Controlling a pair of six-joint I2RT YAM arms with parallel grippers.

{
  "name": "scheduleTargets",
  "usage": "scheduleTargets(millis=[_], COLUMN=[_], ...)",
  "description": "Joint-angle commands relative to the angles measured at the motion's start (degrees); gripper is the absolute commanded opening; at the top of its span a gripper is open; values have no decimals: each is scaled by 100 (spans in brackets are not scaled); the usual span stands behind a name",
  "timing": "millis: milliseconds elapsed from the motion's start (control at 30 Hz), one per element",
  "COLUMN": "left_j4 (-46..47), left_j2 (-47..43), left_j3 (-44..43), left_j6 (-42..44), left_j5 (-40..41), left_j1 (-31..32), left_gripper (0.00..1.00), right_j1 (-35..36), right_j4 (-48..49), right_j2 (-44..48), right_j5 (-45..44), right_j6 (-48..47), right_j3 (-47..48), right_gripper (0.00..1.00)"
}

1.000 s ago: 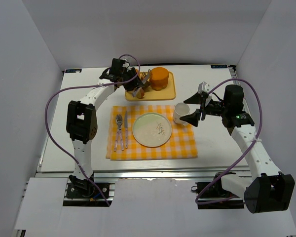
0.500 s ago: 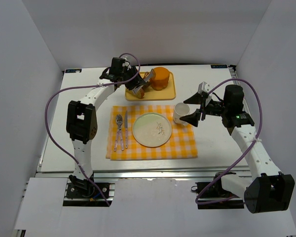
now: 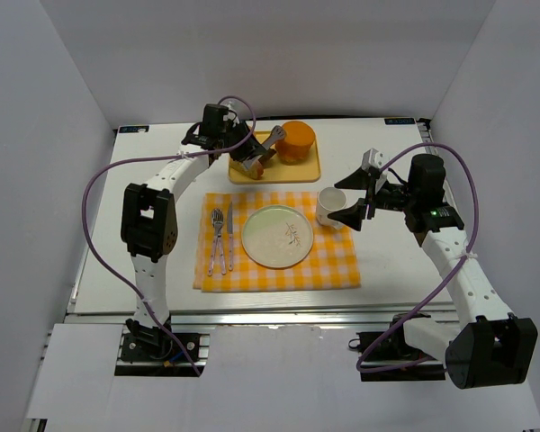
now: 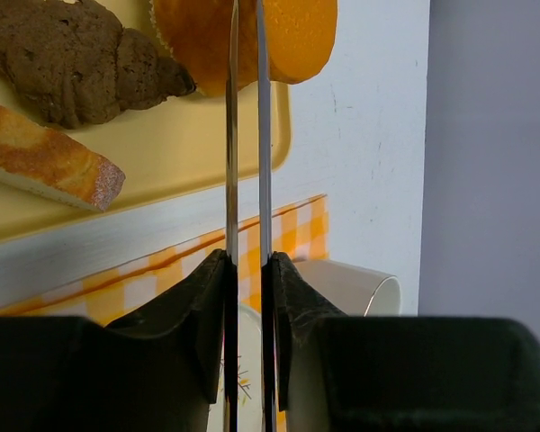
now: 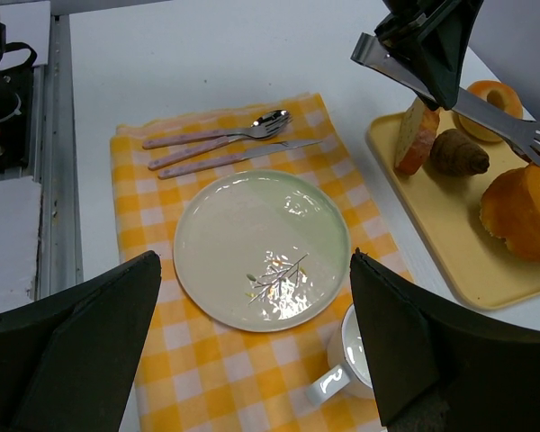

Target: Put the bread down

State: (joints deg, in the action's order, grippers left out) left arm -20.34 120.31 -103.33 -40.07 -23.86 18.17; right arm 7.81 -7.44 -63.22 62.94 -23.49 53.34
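The bread [image 3: 297, 141], at the right end of the tray [image 3: 288, 174], looks light, soft and crushable, so with my left gripper [image 4: 245, 270] clamped on the tongs [image 5: 486, 112] and my right gripper [image 3: 358, 191] gaping, I'd span its thick sides gently, not nip its rim.

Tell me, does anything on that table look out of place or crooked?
The bread looks odd: it seems tipped at the end of the yellow tray, possibly overhanging the rim. The tongs in the left gripper are pinched nearly shut with the bread between them.
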Motion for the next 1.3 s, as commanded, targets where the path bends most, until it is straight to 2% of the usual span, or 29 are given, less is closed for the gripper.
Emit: scheduleTargets(millis=[0, 100, 167, 467, 667, 900, 1033, 1267], left_j4=[267, 381, 486, 795, 900, 690, 382, 232], left_j2=[-420, -526, -579, -1018, -1632, -2810, -3741, -5376], left_j3=[94, 50, -20, -12, 392, 1419, 2245, 4108], left_j6=[-53, -123, -219, -528, -493, -203, 78, 0], left_j5=[-198, -233, -251, -400, -506, -708, -778, -1173], left_j1=[20, 20, 20, 11, -33, -51, -60, -60], left_gripper=[19, 5, 0, 0, 0, 0, 0, 0], right_j1=[-52, -52, -61, -69, -87, -122, -201, -473], right_j4=[173, 147, 155, 155, 208, 322, 489, 848], right_j2=[55, 64, 73, 56, 161, 275, 372, 311], right_j5=[122, 122, 105, 96, 8, -141, -378, -449], right_j6=[98, 99, 99, 125, 116, 107, 125, 397], right_j3=[71, 62, 71, 106, 36, -52, -78, 9], right_gripper=[89, 89, 89, 89, 89, 89, 89, 87])
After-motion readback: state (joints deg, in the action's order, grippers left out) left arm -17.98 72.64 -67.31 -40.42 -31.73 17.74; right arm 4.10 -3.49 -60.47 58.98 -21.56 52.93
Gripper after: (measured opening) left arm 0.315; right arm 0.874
